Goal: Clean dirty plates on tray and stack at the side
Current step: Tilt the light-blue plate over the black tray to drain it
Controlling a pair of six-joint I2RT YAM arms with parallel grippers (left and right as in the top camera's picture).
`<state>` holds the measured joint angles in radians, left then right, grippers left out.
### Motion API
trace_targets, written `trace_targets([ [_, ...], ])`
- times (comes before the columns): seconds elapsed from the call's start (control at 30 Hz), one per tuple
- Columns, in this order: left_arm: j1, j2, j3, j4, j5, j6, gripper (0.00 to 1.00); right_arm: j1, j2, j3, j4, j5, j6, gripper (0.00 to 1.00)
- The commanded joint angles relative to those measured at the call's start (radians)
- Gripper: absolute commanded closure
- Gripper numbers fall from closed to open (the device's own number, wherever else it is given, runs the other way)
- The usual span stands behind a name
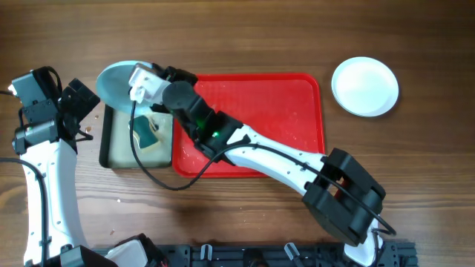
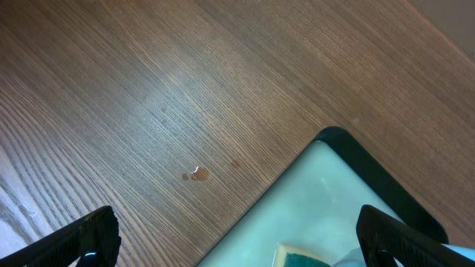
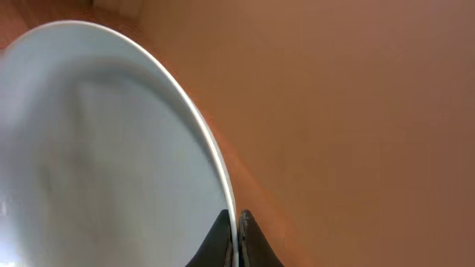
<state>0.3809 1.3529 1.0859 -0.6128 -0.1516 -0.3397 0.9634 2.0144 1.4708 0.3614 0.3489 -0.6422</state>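
Overhead cam sat high above the table (image 1: 245, 30) and looked straight down, wide enough to catch both arms, the red tray (image 1: 297, 111) mid-table and the black-rimmed tray (image 1: 105, 141) at its left end. Left wrist cam hung low near the table's left edge, tilted down past the left gripper (image 2: 236, 241) at bare wood and one corner of that black-rimmed tray, which overhead had too. Right wrist cam was jammed right up against the pale blue plate (image 3: 111, 148), looking along its rim from the right gripper (image 3: 237, 236); overhead showed that plate just off the red tray's far-left corner.
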Motion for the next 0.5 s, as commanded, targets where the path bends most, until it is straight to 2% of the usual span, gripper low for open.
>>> trace_targets([
  [0.0,0.005,-0.018,0.014,0.003,0.005,-0.013,0.00,0.005,0.011,0.021,0.032,-0.018,-0.234,0.96],
  [0.07,0.005,-0.018,0.014,0.003,0.005,-0.013,0.00,0.005,0.011,0.021,0.040,-0.018,-0.274,0.96],
  [0.47,0.005,-0.018,0.014,0.003,0.005,-0.013,0.00,0.005,0.011,0.021,0.050,-0.036,-0.273,0.96],
])
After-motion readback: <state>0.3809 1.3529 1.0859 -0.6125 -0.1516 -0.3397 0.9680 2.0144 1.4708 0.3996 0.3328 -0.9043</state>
